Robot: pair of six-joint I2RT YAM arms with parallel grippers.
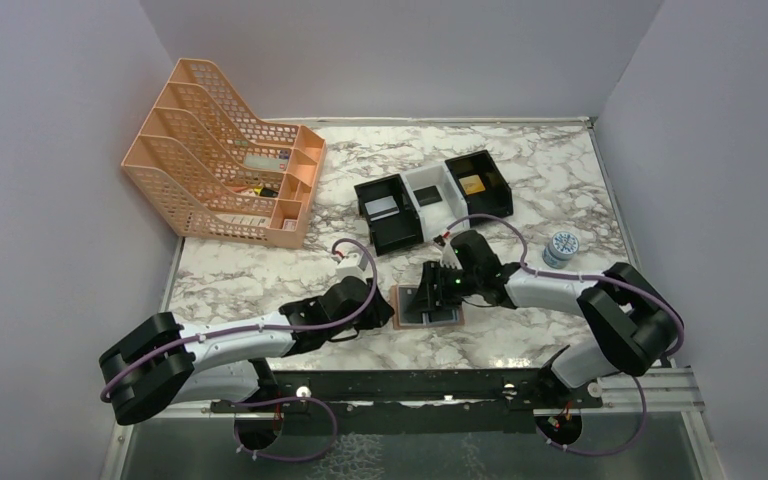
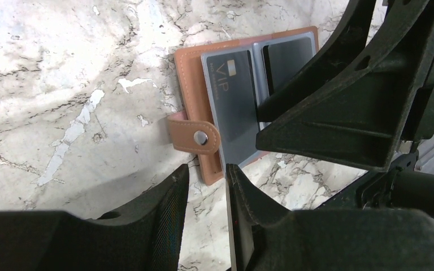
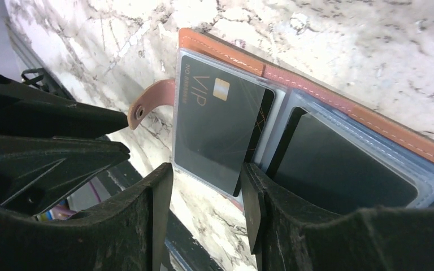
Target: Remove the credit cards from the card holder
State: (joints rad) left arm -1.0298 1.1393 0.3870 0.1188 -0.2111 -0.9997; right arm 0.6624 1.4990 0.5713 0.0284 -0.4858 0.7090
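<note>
Two grippers crowd the front middle of the marble table point(image 1: 520, 170). On the left, the left gripper point(image 2: 206, 180) has its jaws a little apart, gripping nothing, just beside the snap tab point(image 2: 192, 135) of the card holder point(image 2: 189, 73). That holder lies open and flat, a dark grey VIP card point(image 3: 215, 124) in its tab-side sleeve and another dark card point(image 3: 339, 164) alongside, while the right gripper point(image 3: 206, 175) stands parted astride the VIP card's near edge, not clamped.
</note>
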